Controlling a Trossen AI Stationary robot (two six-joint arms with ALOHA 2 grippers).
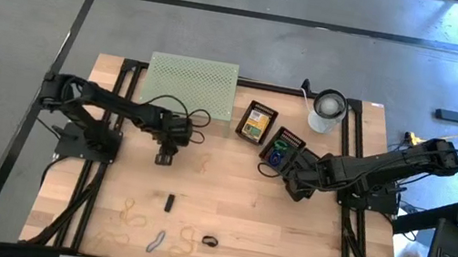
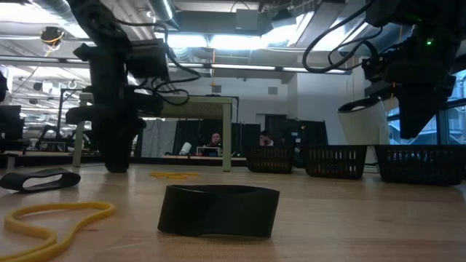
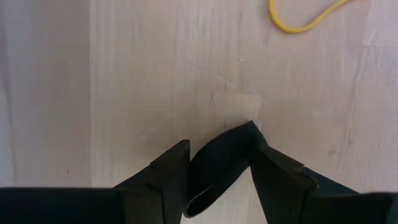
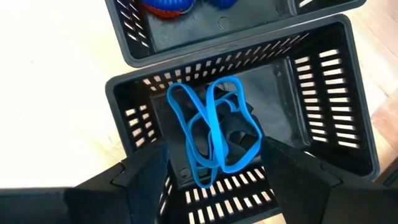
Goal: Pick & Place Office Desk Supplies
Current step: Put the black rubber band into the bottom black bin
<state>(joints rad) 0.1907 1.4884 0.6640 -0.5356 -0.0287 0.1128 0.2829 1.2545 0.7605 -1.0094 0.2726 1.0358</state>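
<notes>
My left gripper (image 1: pixel 165 153) stands fingers-down on the table in front of the green rack, part open around a black band (image 3: pixel 217 168). My right gripper (image 4: pixel 217 186) hangs open over a black slotted basket (image 4: pixel 329 118). Blue rubber bands (image 4: pixel 214 134) lie on that basket's floor, on top of darker bands, and the fingers touch nothing. Near the table's near edge lie tan bands (image 1: pixel 132 217) and two black bands. A yellow-green box (image 1: pixel 254 125) sits in another basket. My left gripper has the black band between its two parted fingers, not yet pinched, at the band's flattened middle (image 3: pixel 239 149). The fingers come from above and point down. The band's folded tip (image 3: pixel 250 126) sticks out past the fingertips, close to the wood; whether it touches, I cannot tell.
The pale green perforated rack (image 1: pixel 191 86) and white cup (image 1: pixel 327 110) stand at the far edge. A basket holding red and blue items (image 4: pixel 180 7) sits next to the one under my right gripper. A yellow band (image 3: pixel 305 18) lies near my left gripper. The table's middle is bare wood.
</notes>
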